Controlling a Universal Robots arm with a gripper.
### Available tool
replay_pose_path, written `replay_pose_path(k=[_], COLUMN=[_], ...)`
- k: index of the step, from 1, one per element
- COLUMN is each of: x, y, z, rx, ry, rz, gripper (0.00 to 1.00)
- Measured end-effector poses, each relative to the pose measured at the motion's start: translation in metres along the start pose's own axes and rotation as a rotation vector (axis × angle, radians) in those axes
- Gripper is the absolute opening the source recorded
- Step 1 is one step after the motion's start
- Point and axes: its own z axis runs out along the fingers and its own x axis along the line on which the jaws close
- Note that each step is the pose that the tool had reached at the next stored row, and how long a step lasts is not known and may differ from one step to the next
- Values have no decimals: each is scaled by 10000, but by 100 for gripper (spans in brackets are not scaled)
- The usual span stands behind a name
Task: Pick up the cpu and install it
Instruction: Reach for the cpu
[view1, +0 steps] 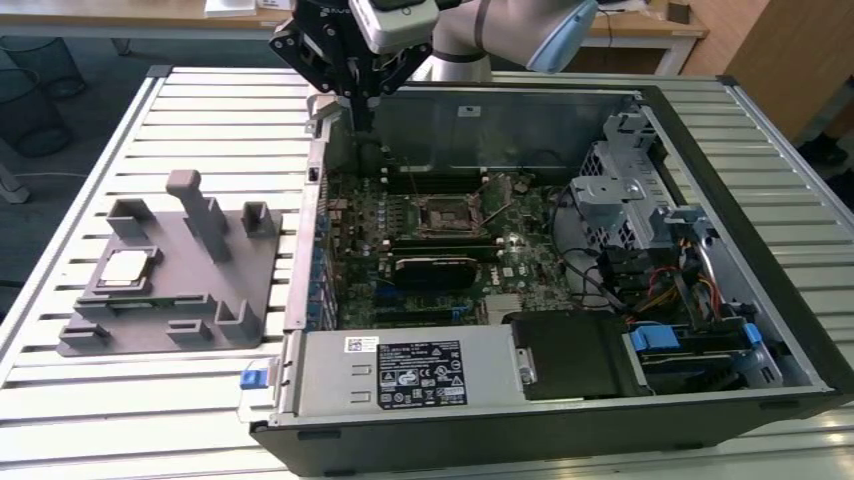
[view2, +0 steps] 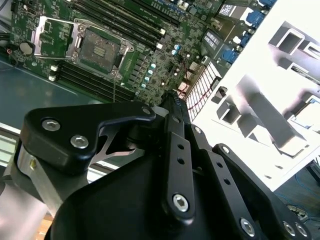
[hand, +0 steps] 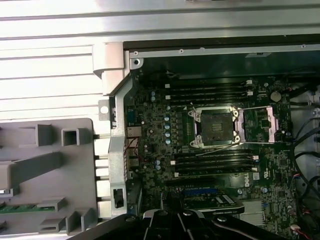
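Robot arm's gripper (view1: 360, 122) hangs above the rear wall of the open computer case (view1: 534, 435), fingers pressed together and empty. The cpu (view1: 127, 268) lies flat on the grey fixture tray (view1: 147, 335) just outside the case; the socket (view1: 447, 215) inside it stands open.

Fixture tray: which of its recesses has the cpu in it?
The square recess at the edge of the fixture tray on the exterior view's left: the cpu lies flat in it, silvery top up. No other recess holds a silvery square.
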Motion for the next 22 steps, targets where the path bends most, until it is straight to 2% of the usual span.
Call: replay_pose_path(k=[9,22], x=[38,167], y=[-3,-13], z=[-1,-2], rx=[1,0], ry=[1,0], rz=[0,1], gripper=[11,11])
